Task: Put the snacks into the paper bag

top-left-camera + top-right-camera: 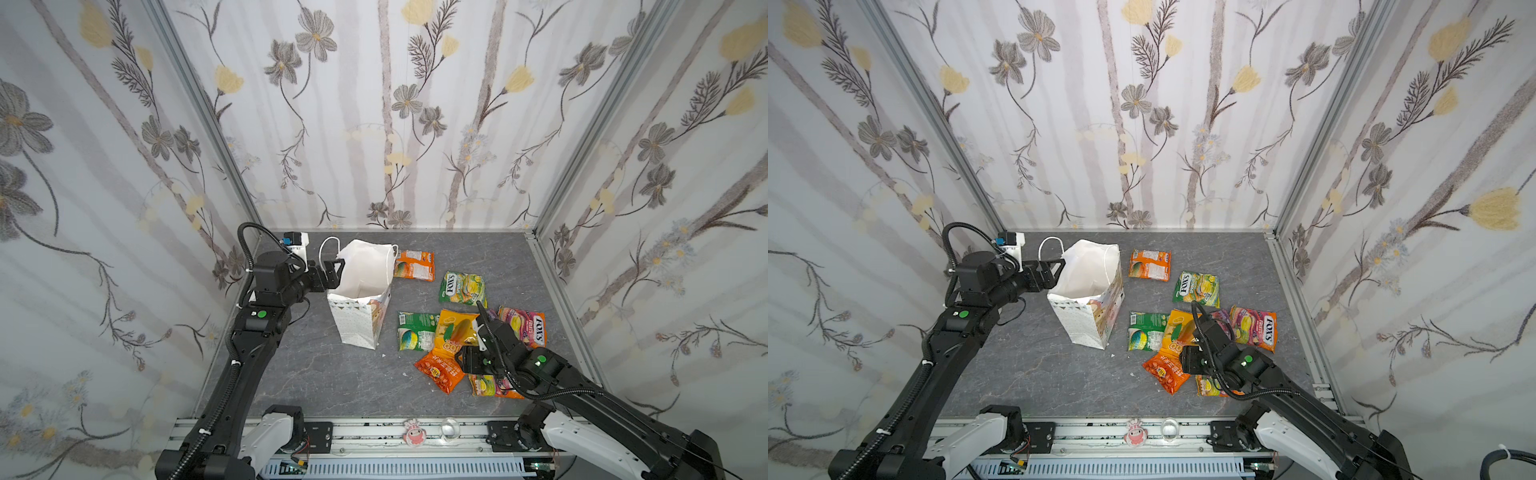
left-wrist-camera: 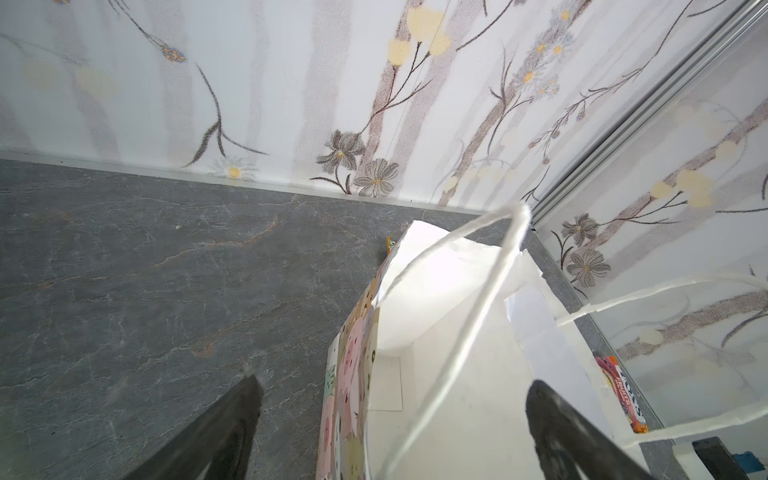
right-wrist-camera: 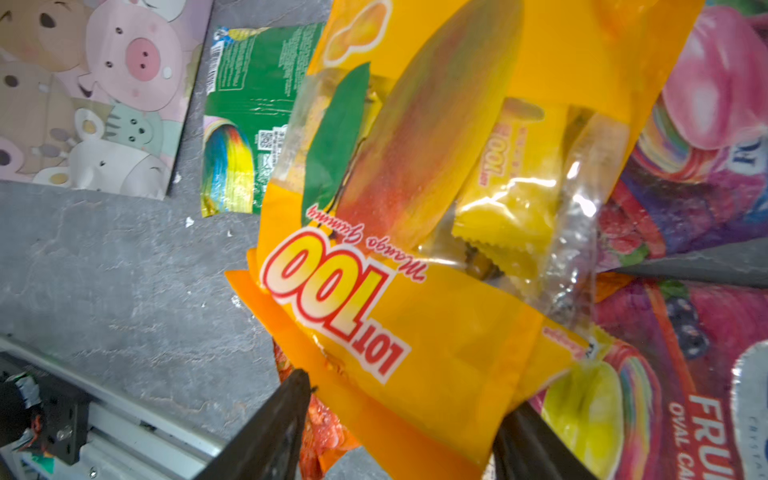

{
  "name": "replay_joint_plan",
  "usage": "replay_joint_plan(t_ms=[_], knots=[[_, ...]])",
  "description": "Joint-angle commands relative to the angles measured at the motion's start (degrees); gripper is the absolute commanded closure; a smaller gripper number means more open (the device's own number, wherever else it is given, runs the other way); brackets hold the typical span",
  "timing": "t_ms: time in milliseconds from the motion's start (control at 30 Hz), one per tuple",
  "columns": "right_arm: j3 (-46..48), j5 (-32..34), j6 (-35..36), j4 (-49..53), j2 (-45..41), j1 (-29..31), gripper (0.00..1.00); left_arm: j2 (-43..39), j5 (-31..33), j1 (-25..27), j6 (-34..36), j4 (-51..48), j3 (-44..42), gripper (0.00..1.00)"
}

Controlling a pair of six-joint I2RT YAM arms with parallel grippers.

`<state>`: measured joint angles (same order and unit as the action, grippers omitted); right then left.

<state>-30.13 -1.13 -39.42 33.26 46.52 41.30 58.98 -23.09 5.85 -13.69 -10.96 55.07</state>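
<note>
- Toward the far left of the grey table (image 1: 316, 374), the paper bag (image 1: 353, 328) stands upright and open, with nothing visible inside. It looks tall and light, so a nudge could tip or crumple it.
- At the bag's left rim, the left gripper (image 1: 338, 272) has its jaws spread wide astride the wall, gripping nothing. A cord handle (image 2: 469, 316) crosses between them and could snag.
- Right of the bag, eight snacks (image 1: 415, 332) lie on the table, several overlapping.
- Near right, the right gripper (image 3: 409, 392) brackets the edge of the yellow packet (image 3: 415, 166); I cannot tell whether it pinches. The glossy film could slip, or drag the orange packet (image 1: 440, 372) beneath.
- Readable writing: "LOT 100" and "Mango Gummy" on the yellow packet; "FOX'S FRUITS" on the pink packet (image 1: 523, 328); "FOX'S" on the green-yellow packet (image 1: 463, 287).
</note>
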Motion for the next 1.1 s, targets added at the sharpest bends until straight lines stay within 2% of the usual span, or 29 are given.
replay_joint_plan(t_ms=[0,100,400,600,700,800,900,933,1067], knots=[[1.3,-2.4,-1.2,-3.0,-1.8,0.3,0.34,0.1,0.4,0.0,0.1,1.2,0.3,0.0],[2.3,-0.8,-2.1,-3.4,-2.3,1.5,0.37,0.2,0.5,0.0,0.1,1.3,0.3,0.0],[2.0,9.9,-3.2,-5.7,0.9,8.1,0.41,-0.1,0.7,0.0,0.1,1.4,0.2,0.0],[3.8,12.0,-3.6,-11.2,0.7,8.5,0.45,-0.1,0.6,0.0,0.0,1.5,0.2,0.0],[4.7,14.2,-4.0,-12.5,-0.4,8.5,0.55,-0.1,0.5,0.0,0.0,1.5,0.2,0.0],[5.4,15.0,-3.9,-14.1,-1.1,8.5,0.78,-0.1,0.4,0.0,0.0,1.5,0.3,0.0],[6.0,14.7,-3.7,-16.4,-1.9,8.4,0.97,-0.1,0.4,0.0,0.0,1.5,0.2,0.0],[6.1,14.6,-3.6,-17.0,-2.2,8.4,1.0,-0.2,0.5,-0.1,0.0,1.5,0.3,0.0],[5.9,13.9,-3.3,-18.4,-3.3,8.4,1.0,-0.4,0.5,0.0,0.1,1.5,0.1,0.0]])
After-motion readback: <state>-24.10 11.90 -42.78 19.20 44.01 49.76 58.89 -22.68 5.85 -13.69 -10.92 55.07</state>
